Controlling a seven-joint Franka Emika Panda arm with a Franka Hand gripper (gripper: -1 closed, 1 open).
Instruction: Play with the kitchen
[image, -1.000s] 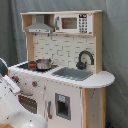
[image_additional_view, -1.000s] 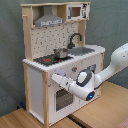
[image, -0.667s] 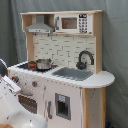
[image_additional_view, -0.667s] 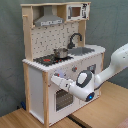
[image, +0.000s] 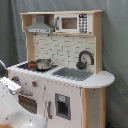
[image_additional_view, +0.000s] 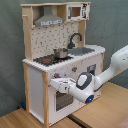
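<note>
Here the kitchen (image: 62, 70) stands against a grey curtain (image: 115, 45), with a small pot (image_additional_view: 61, 52) on its stovetop (image_additional_view: 49, 59) and a black faucet (image: 85, 59) behind the sink (image: 74, 74). The arm (image_additional_view: 111, 67) reaches in from the second exterior view's right; its gripper (image_additional_view: 58, 83) sits at the oven door (image_additional_view: 62, 97), just below the knobs (image_additional_view: 74, 70). Whether the jaws are spread cannot be told.

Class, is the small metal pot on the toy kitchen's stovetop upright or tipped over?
Upright: the pot sits level on the stovetop, rim facing up, in both exterior views.
</note>
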